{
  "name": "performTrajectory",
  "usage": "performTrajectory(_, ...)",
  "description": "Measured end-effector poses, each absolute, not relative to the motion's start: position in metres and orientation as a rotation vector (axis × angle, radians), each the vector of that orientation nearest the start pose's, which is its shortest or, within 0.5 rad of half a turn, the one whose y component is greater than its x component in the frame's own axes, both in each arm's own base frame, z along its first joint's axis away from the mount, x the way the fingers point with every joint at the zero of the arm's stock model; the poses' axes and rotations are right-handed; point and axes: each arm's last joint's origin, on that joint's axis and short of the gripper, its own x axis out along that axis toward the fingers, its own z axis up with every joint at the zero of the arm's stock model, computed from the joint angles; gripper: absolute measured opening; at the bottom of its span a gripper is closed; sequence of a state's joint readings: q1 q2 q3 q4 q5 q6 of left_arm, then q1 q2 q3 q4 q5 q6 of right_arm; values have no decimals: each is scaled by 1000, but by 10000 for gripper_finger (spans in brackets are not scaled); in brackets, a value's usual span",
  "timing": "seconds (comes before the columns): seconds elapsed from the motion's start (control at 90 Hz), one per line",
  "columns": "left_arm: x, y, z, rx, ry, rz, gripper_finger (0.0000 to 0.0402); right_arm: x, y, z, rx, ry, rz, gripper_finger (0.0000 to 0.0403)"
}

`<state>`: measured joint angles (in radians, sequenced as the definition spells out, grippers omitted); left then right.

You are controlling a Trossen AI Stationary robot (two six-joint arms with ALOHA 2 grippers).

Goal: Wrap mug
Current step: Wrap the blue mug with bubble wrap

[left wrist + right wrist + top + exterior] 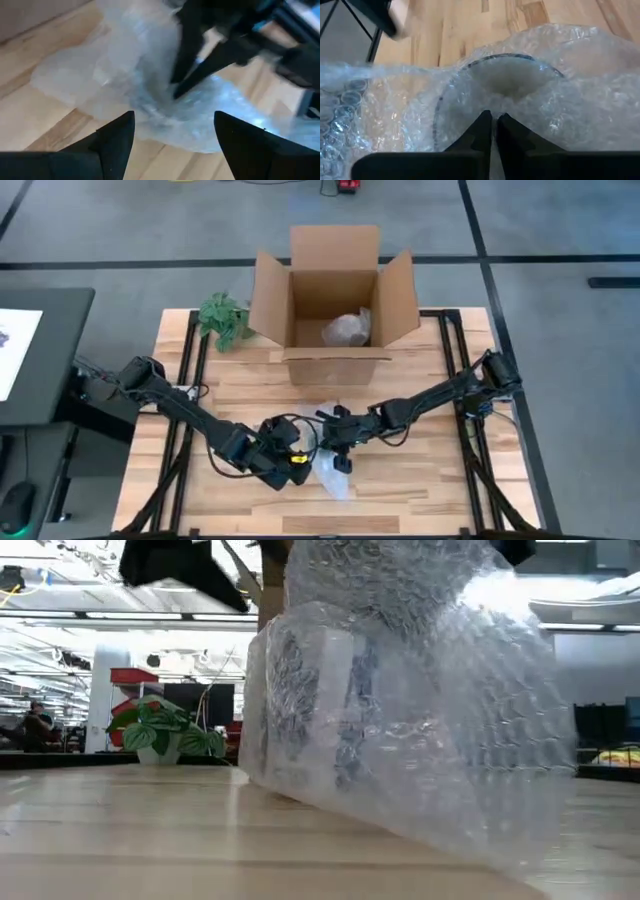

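Observation:
A white mug with a dark pattern (pixel 310 710) sits inside a sheet of clear bubble wrap (pixel 450 740) on the wooden table (pixel 420 490), near its front middle. Its round rim (pixel 470 65) shows through the wrap in the right wrist view. My right gripper (pixel 493 116) is shut on the wrap over the mug's mouth and reaches in from the table's right (pixel 343 460). My left gripper (pixel 174 117) stands open just to the left of the bundle (pixel 298 460), with its fingers astride the edge of the wrap. My right gripper has its two fingertips (pixel 176 90) closed together on the bubble wrap (pixel 492 102) where it covers the mug's open mouth, inside the ring of the rim. The fingers slant down from the table's right. The wrapped mug rests on the table.
An open cardboard box (pixel 335 300) stands at the far middle with another bubble-wrapped bundle (pixel 347 330) inside. A small green plant (pixel 225 318) stands to the left of the box. Loose wrap (pixel 332 480) spreads toward the near edge.

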<state>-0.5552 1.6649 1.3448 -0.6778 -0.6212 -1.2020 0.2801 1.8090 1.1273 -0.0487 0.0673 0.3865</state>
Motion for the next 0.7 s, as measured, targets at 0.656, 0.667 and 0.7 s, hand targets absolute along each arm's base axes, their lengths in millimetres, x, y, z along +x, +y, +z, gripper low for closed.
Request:
performTrajectory(0.656, 305, -186, 275, -649, 496, 467, 251, 376, 71, 189, 291, 841, 28, 141)
performTrajectory(0.667, 305, -186, 274, -646, 498, 474, 251, 376, 72, 189, 291, 841, 29, 141)
performTrajectory(0.7, 305, -182, 271, -639, 506, 497, 251, 375, 73, 189, 290, 842, 32, 141)
